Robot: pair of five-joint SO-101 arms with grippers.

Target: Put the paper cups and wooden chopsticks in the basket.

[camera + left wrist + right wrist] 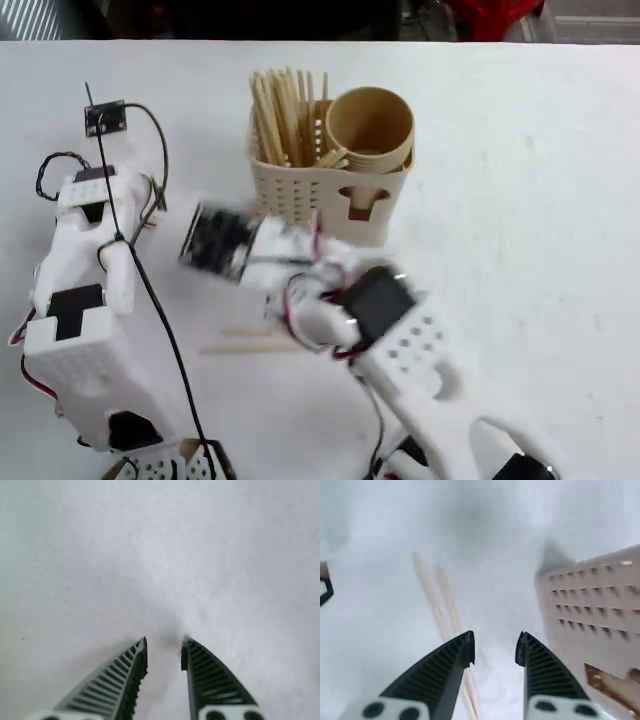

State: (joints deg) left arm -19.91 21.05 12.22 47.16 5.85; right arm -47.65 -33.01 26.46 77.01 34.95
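Observation:
A cream slotted basket (320, 195) stands at the table's far middle. It holds a bundle of wooden chopsticks (285, 110) upright and stacked paper cups (370, 125). Two loose chopsticks (250, 346) lie flat on the table in front of the basket, seen also as two pale chopsticks (434, 600) running under and ahead of my right gripper (495, 645). That gripper is open, holds nothing, and hangs just above them with the basket wall (590, 605) beside it. My left gripper (164, 642) is open over bare white table, holding nothing.
The left arm (85, 260) sits folded at the left side with black cables (140, 250) trailing along it. The small black board (105, 117) at the far left is that arm's wrist camera. White table stretches to the right of the basket.

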